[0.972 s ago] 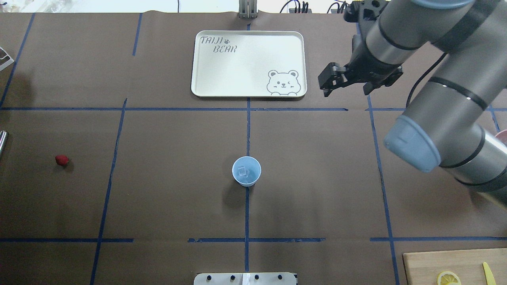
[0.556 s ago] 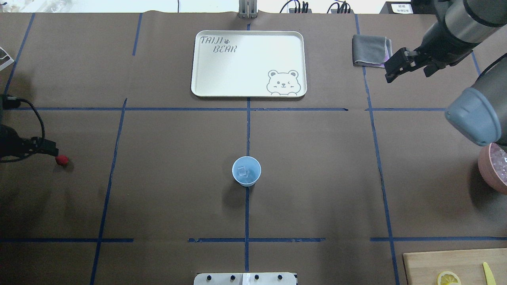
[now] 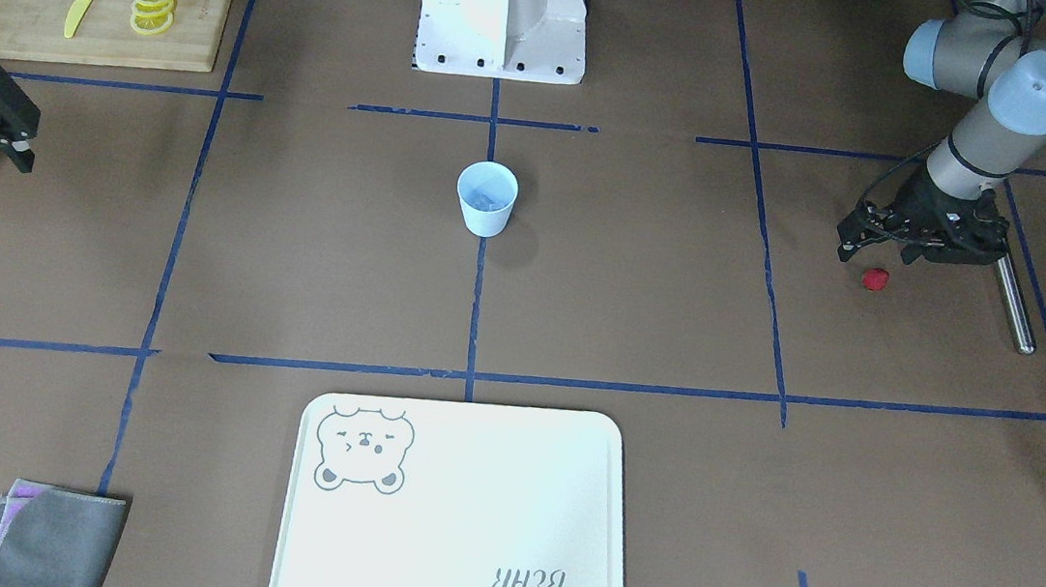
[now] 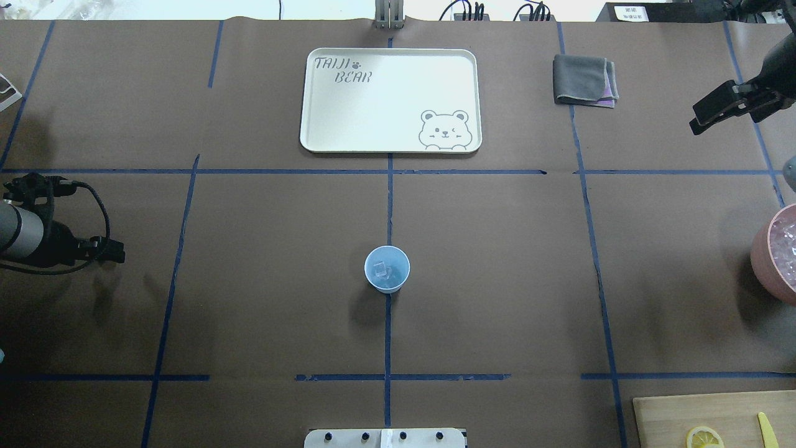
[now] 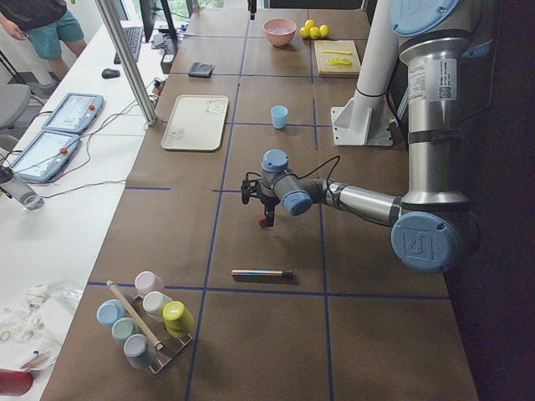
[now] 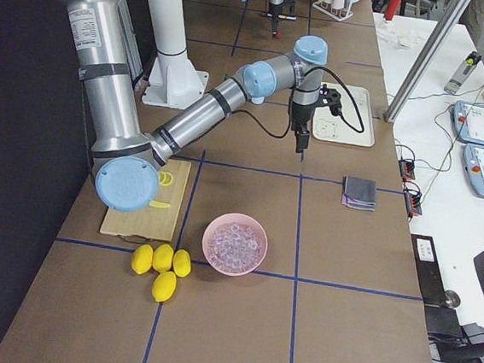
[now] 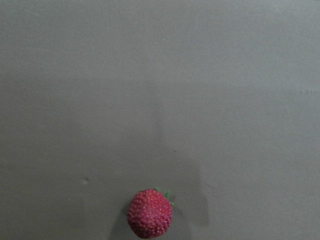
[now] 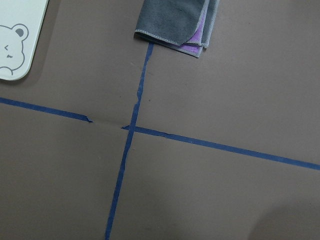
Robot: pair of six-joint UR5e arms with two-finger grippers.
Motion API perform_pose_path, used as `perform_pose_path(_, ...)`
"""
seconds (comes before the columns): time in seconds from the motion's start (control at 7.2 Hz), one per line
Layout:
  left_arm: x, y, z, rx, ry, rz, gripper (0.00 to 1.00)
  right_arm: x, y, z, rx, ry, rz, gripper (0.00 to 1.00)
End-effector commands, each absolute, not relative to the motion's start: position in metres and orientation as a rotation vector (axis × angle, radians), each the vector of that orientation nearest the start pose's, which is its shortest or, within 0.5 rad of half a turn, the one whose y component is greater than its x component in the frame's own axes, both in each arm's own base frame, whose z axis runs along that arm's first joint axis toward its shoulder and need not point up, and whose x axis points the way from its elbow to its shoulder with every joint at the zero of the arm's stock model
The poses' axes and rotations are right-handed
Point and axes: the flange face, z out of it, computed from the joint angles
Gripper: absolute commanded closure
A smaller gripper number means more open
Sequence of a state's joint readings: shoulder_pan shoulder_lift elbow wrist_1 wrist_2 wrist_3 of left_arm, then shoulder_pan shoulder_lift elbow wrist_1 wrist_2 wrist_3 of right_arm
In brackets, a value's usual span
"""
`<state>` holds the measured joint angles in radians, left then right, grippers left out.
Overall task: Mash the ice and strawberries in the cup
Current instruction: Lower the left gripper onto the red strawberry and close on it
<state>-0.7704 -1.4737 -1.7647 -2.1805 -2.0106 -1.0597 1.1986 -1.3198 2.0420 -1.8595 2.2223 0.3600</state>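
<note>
One strawberry [image 3: 875,278] lies on the table just beneath the left gripper [image 3: 874,256], whose jaws stand spread with nothing between them; the left wrist view shows the berry alone at its lower edge. One cup [image 4: 387,269], holding ice [image 4: 380,269] whose chunks cannot be counted, stands between the two grippers, well apart from both. The right gripper [image 4: 701,123] hangs near one folded cloth [image 4: 584,79]; its jaws are apart. One tray [image 4: 390,99] reads "TAIJI BEAR".
</note>
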Motion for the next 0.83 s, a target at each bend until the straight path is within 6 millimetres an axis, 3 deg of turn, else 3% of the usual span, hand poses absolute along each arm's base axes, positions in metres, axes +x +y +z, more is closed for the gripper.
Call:
perform_pose_path(0.0, 0.2835, -0.4027, 0.5573, 0.074, 0.799, -0.088, 0.03, -0.1194, -0.5135, 0.3471, 0.159, -0.750, -0.151, 0.01)
perform_pose_path(0.69, 0.2810, -0.4077, 0.5662, 0.073, 0.780, -0.105, 0.09, -0.1194, -0.5136, 0.3485, 0.157, -0.749, -0.150, 0.01)
